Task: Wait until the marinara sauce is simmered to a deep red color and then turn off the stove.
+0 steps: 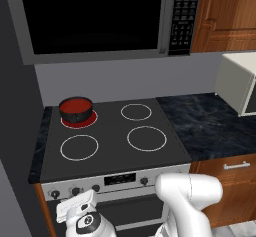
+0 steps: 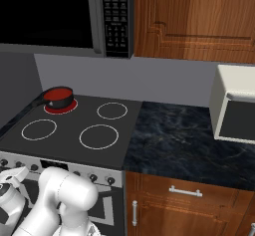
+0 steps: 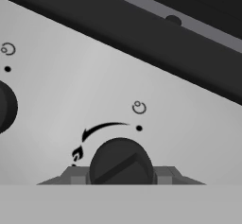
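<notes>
1. The small black pot [image 1: 76, 109] stands on the rear left burner of the stove [image 1: 112, 138], and that burner glows red around its base.
2. Inside the pot, the marinara sauce [image 1: 76, 104] shows as a flat red surface.
3. The other three burners are plain white rings on black glass.
4. The hand [image 3: 121, 176] is low at the left end of the stove's silver front panel, pressed up to a dark round knob [image 3: 121, 164].
5. In the hand view its two finger tips sit one on each side of that knob, clenched around it.
6. A second knob [image 3: 5, 107] lies to the left at the picture's edge.
7. Right of the stove runs the dark marbled table [image 2: 184, 143], with a white appliance [image 2: 235, 105] at its far right.
8. A black-windowed microwave [image 1: 100, 16] hangs above the stove.
</notes>
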{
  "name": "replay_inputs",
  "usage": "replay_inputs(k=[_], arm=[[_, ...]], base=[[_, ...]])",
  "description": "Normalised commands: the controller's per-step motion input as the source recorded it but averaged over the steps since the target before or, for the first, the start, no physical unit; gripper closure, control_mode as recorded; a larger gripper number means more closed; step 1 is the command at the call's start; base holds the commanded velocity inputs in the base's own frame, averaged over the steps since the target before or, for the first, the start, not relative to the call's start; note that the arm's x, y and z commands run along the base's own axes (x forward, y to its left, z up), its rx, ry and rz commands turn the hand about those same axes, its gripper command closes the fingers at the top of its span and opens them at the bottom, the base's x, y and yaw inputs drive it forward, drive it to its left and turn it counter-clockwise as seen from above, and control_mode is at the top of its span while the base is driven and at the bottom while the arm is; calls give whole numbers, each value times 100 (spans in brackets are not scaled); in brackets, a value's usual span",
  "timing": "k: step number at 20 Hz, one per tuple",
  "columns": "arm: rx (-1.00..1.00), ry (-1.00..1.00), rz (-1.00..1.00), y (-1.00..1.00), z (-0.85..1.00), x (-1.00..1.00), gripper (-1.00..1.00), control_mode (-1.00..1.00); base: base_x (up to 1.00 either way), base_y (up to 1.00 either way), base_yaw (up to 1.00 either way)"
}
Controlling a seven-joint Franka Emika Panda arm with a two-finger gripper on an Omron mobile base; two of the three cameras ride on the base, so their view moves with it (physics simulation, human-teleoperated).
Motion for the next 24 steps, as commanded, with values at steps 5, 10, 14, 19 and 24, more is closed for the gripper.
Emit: replay_inputs(k=[5, 10, 14, 19, 24], arm=[[0, 0, 0, 0, 0, 0, 100, -100], [0, 0, 0, 0, 0, 0, 100, -100], [0, 0, 0, 0, 0, 0, 100, -100], [0, 0, 0, 0, 0, 0, 100, -100], [0, 0, 0, 0, 0, 0, 100, -100]], base=[[0, 0, 0], [0, 0, 0], [0, 0, 0], [0, 0, 0], [0, 0, 0]])
